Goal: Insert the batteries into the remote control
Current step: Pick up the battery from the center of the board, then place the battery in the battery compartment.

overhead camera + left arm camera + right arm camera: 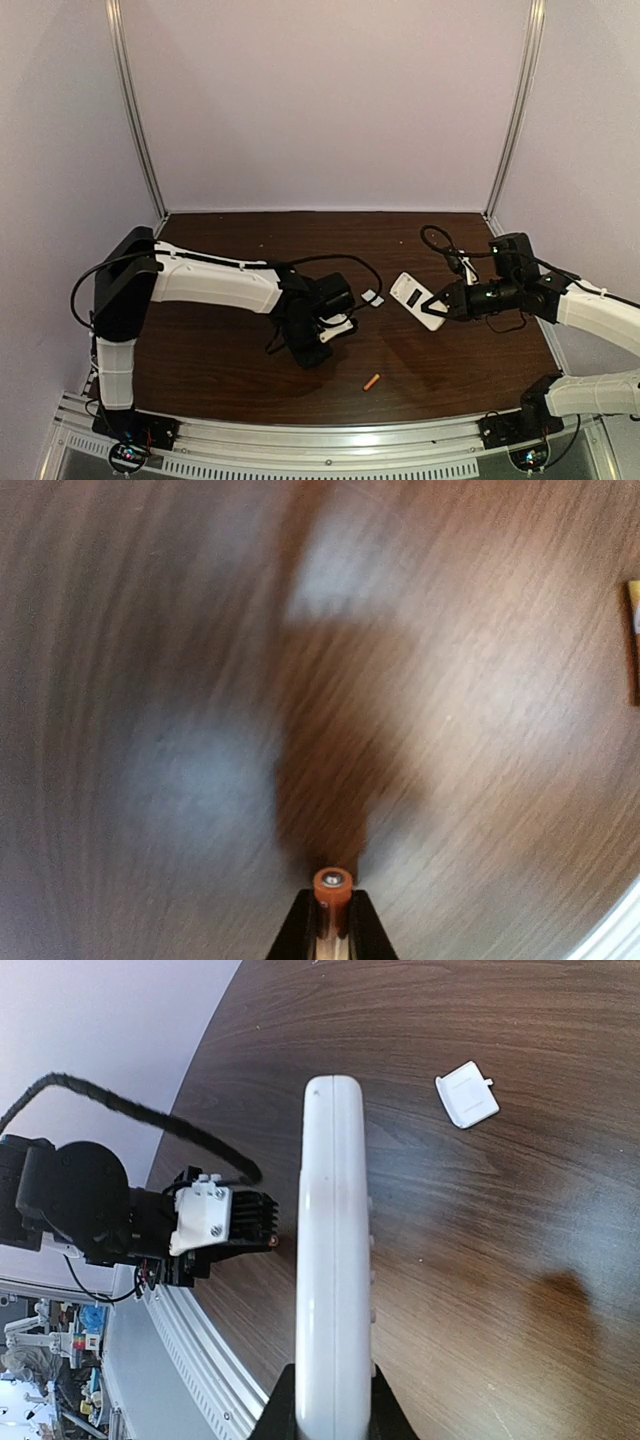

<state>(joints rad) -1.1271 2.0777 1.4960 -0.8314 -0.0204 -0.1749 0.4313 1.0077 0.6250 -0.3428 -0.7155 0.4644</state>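
My left gripper (333, 898) is shut on an orange battery (333, 884), which stands end-on between its tips above the wooden table; in the top view this gripper (328, 338) is at centre-left. A second orange battery (371, 381) lies loose on the table near the front, and shows at the right edge of the blurred left wrist view (634, 640). My right gripper (441, 305) is shut on the white remote control (416, 299), holding it by one end above the table. In the right wrist view the gripper (333, 1385) holds the remote (333, 1240) edge-on, buttons to the right.
A small loose white square cover (373, 297) lies on the table between the two grippers and shows in the right wrist view (467, 1094). The metal front rail (320, 452) runs along the near edge. White walls enclose the back and sides.
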